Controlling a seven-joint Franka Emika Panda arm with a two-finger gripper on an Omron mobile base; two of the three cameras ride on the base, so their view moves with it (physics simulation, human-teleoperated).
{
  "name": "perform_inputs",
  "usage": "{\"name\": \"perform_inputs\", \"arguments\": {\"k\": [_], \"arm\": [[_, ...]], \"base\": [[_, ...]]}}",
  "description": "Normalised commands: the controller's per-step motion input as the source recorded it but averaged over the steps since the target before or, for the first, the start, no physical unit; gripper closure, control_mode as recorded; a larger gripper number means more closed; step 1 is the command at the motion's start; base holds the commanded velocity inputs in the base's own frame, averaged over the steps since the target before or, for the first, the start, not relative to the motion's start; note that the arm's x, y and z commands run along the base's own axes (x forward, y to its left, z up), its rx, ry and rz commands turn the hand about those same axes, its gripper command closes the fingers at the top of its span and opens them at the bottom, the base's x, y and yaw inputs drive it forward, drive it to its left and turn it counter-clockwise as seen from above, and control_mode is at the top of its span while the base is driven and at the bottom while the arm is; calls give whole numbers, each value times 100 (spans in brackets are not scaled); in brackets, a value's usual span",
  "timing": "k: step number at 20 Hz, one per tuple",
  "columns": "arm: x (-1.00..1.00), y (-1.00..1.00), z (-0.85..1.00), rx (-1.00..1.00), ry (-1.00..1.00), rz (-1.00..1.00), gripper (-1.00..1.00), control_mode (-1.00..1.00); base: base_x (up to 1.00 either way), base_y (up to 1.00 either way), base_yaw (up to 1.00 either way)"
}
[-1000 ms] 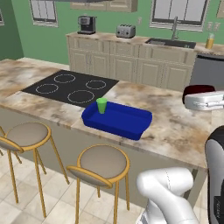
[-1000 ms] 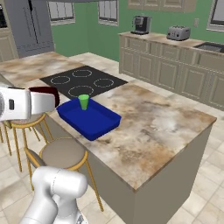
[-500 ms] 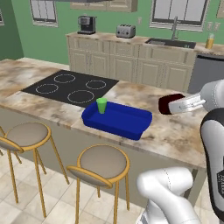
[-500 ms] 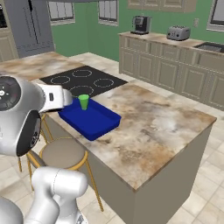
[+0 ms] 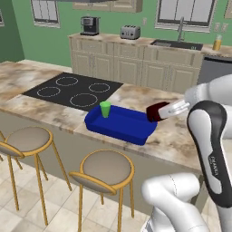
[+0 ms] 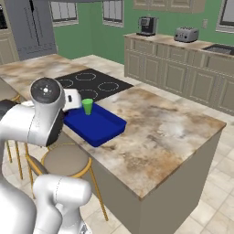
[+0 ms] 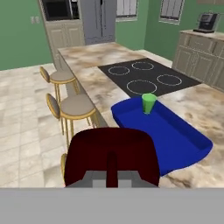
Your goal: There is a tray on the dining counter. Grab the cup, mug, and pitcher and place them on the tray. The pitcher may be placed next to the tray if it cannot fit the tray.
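One mug point(image 7: 111, 153), hand point(image 5: 159, 111) seemingly mostly hidden.

- It was a home kitchen.
- The dining counter point(image 5: 136, 97) carried an inset cooktop point(image 5: 72, 90).
- A toaster point(image 5: 130, 32), coffee maker point(image 5: 89, 26) and sink point(image 5: 176, 44) lined the wall.

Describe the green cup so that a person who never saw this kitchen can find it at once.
Start at the long island with the marbled stone top and the black cooktop. Just beside the cooktop lies a bright blue tray, and the cup stands upright in the tray's end nearest the cooktop. It is small, bright green and has no handle, unlike the dark red mug.
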Motion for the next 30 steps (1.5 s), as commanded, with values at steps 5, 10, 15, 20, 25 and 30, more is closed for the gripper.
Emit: {"name": "perform_inputs", "arguments": {"k": [5,10,15,20,25,30], "arm": [[71,9,-47,0,2,1,100,-100],[79,1,-35,1,-1,0,100,-100],[57,0,-26,2,-6,0,100,-100],[32,7,-49,0,0,1,100,-100],[32,8,-49,0,0,4,100,-100],[40,0,-29,5,-1,3,100,-100]], "base": [[0,0,0],[0,0,0],[0,0,0],[0,0,0],[0,0,0],[0,0,0]]}}
